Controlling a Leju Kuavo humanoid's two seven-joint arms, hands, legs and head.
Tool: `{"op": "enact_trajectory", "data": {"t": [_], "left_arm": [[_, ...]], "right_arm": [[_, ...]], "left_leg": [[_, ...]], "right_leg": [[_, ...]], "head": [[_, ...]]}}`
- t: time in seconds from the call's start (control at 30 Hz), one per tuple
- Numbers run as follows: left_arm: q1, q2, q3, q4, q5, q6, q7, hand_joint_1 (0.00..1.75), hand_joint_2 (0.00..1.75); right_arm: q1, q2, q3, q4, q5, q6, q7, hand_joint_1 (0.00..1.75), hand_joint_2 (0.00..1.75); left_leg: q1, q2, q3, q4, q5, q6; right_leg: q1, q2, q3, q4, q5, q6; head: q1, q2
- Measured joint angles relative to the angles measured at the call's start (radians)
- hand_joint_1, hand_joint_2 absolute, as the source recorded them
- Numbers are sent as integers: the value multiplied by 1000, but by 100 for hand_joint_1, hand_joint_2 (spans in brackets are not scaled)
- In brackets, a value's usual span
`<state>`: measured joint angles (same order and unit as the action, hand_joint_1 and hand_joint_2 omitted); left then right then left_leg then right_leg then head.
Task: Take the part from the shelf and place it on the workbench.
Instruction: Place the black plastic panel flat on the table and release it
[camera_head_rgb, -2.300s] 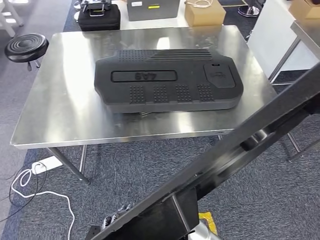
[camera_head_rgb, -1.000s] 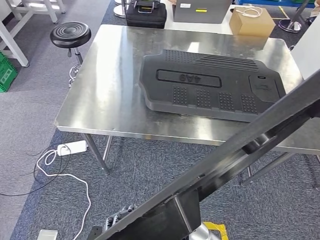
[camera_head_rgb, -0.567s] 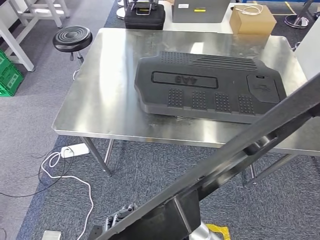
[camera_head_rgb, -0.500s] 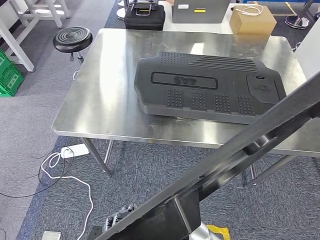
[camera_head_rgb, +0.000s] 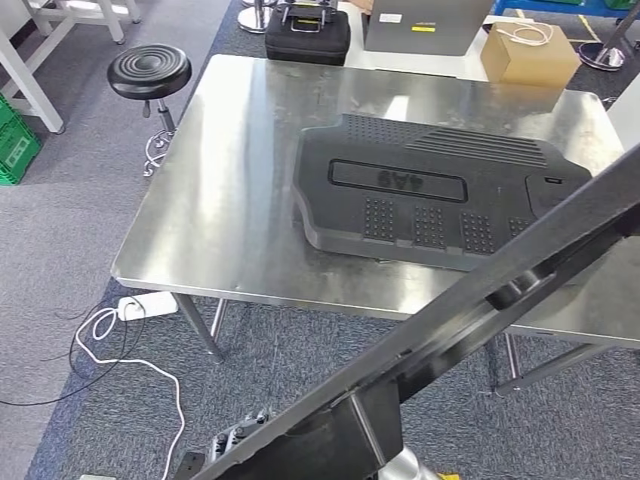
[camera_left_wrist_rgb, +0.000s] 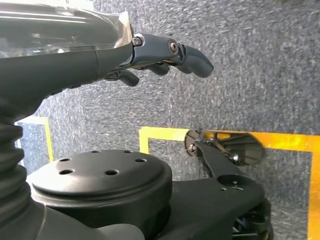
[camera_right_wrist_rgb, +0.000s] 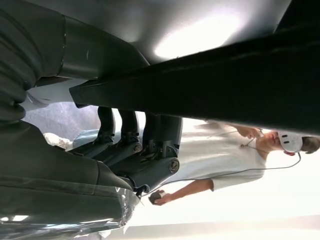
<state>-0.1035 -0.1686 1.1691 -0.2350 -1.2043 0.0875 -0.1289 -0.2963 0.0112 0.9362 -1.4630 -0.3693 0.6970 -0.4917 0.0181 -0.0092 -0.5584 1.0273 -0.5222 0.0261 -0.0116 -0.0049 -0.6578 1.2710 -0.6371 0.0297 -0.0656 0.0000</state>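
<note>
Part (camera_head_rgb: 483, 300), a long dark panel, crossed the head view diagonally, tilted, in front of the workbench (camera_head_rgb: 226, 200), where a black ribbed cover (camera_head_rgb: 430, 195) lay flat; a stool (camera_head_rgb: 149, 72) stood beside the bench. Left wrist view: the left hand (camera_left_wrist_rgb: 166, 55) hung over grey carpet, fingers loosely extended, holding nothing. Right wrist view: the right hand (camera_right_wrist_rgb: 139, 145) gripped the part's edge (camera_right_wrist_rgb: 211, 85), fingers hooked against it; a person (camera_right_wrist_rgb: 226, 155) stood behind.

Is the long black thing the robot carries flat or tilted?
Tilted. In the head view the long black part slants up from the lower left to the upper right, crossing in front of the steel workbench.
</note>
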Motion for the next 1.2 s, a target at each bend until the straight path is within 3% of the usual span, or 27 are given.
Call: {"op": "enact_trajectory", "data": {"t": [0.03, 0.07, 0.1, 0.17, 0.23, 0.33, 0.4, 0.43, 0.5, 0.53, 0.57, 0.6, 0.67, 0.73, 0.8, 0.87, 0.93, 1.0, 1.03, 1.07, 1.1, 1.17, 1.2], "left_arm": [[1, 0, 0, 0, 0, 1, 0, 0, 175], [2, 0, 1, 0, 0, 1, 0, 0, 175], [3, 0, 1, 0, 0, 2, 0, 0, 175], [4, -2, 1, 0, 0, 3, 0, 0, 175], [3, -6, 2, 1, 0, 4, 0, 0, 175], [2, -8, 3, 1, 0, 4, 0, 0, 175], [-1, -8, 4, 1, 0, 5, 0, 0, 175], [-3, -7, 5, 0, 0, 6, 0, 0, 175], [-2, -4, 6, 0, 0, 6, 0, 0, 175], [-1, -3, 7, 0, -1, 6, 0, 0, 175], [-1, -2, 7, 0, -1, 6, 0, 0, 175], [-1, -2, 7, 0, -1, 6, 0, 0, 175], [0, 0, 8, 0, -2, 6, 0, 0, 175], [2, 0, 9, 1, -3, 6, 0, 0, 175], [-1, 0, 9, 1, -5, 6, 0, 0, 175], [-4, 0, 9, 1, -7, 6, 0, 0, 175], [-5, 1, 9, 0, -9, 7, -1, 0, 175], [-6, 1, 9, 0, -10, 8, -2, 0, 175], [-6, 1, 9, 0, -10, 8, -3, 0, 175], [-5, 1, 9, 0, -10, 8, -3, 0, 175], [-4, 1, 9, 0, -10, 8, -3, 0, 175], [-4, 0, 9, 0, -10, 8, -4, 0, 175], [-5, 0, 9, 0, -10, 8, -4, 0, 175]], "right_arm": [[0, 0, 0, 0, 0, 0, 0, 175, 175], [0, -1, 0, 0, 0, 0, 0, 175, 175], [0, -1, 0, 0, 0, 0, 0, 175, 175], [1, -2, 0, 1, 0, 0, 0, 175, 175], [2, -4, 0, 1, -1, 0, 0, 175, 175], [3, -5, 0, -1, -2, 0, 1, 175, 175], [2, -5, 0, -2, -2, 0, 2, 175, 175], [1, -5, 0, -2, -2, 0, 2, 175, 175], [1, -5, 1, -2, -2, 0, 3, 175, 175], [2, -5, 1, -2, -2, 0, 3, 175, 175], [3, -5, 1, -2, -2, 0, 3, 175, 175], [3, -5, 1, -2, -2, 0, 3, 175, 175], [4, -5, 1, -1, -2, 0, 3, 175, 175], [6, -6, 1, 0, -2, 0, 3, 175, 175], [7, -6, 1, 0, -2, 0, 3, 175, 175], [6, -7, 1, -2, -2, 0, 3, 175, 175], [5, -7, 1, -3, -2, 0, 3, 175, 175], [6, -9, 0, -4, -2, 0, 3, 175, 175], [6, -9, 1, -4, -2, 0, 3, 175, 175], [6, -10, 1, -4, -2, 0, 3, 175, 175], [6, -10, 1, -4, -2, 0, 3, 175, 175], [5, -10, 1, -5, -2, 0, 3, 175, 175], [5, -10, 0, -5, -2, -1, 3, 175, 175]], "left_leg": [[-3, -2, 11, 0, -9, 1], [-6, -4, 25, 0, -20, 2], [-9, -6, 41, -1, -31, 2], [-14, -9, 69, -4, -52, 2], [-11, -9, 84, -15, -63, -4], [-6, -8, 100, -33, -59, -16], [-8, -6, 78, 28, -53, -22], [-8, -5, 48, 84, -61, -27], [-3, -3, -38, 201, -110, -39], [0, -2, -71, 225, -135, -46], [3, -1, -89, 221, -142, -52], [7, 0, -96, 189, -121, -56], [14, 5, -92, 80, -8, -64], [14, 10, -94, 17, 68, -55], [9, 8, -100, 18, 73, -37], [9, 5, -94, 18, 73, -27], [11, 5, -85, 15, 67, -18], [9, 5, -81, 14, 62, -10], [7, 4, -80, 14, 59, -8], [5, 3, -76, 14, 57, -7], [2, 2, -71, 14, 54, -6], [-2, -1, -58, 13, 48, -6], [-4, -2, -54, 12, 46, -8]], "right_leg": [[1, 0, -32, 27, -3, -2], [3, 1, -47, 18, 14, -7], [7, 1, -47, -23, 49, -15], [22, 4, -32, -143, 150, -43], [36, 9, -19, -217, 204, -68], [43, 13, -2, -249, 200, -79], [34, 10, 39, -278, 194, -84], [27, 8, 62, -291, 189, -84], [18, 7, 93, -300, 172, -78], [15, 8, 106, -300, 161, -74], [12, 9, 119, -300, 150, -70], [9, 9, 133, -299, 139, -66], [4, 11, 158, -291, 113, -53], [3, 12, 162, -279, 92, -36], [2, 12, 157, -274, 83, -24], [-1, 9, 157, -261, 69, -15], [-2, 8, 120, -182, 28, -7], [-3, 8, 40, -43, -23, -2], [-3, 8, 4, 9, -32, -2], [-2, 8, -17, 27, -20, -4], [-1, 8, -17, 4, 11, -8], [6, 9, 28, -124, 96, -26], [11, 9, 51, -184, 126, -37]], "head": [[0, 0], [0, 0], [0, 0], [-3, 0], [-7, 0], [-6, 0], [-6, 0], [-6, 0], [-7, 0], [-7, 0], [-7, 0], [-7, 0], [-7, 0], [-7, 0], [-7, 0], [-6, 0], [-3, 0], [-1, 0], [-1, 0], [-1, 0], [-1, 0], [-2, 0], [-2, 0]]}}
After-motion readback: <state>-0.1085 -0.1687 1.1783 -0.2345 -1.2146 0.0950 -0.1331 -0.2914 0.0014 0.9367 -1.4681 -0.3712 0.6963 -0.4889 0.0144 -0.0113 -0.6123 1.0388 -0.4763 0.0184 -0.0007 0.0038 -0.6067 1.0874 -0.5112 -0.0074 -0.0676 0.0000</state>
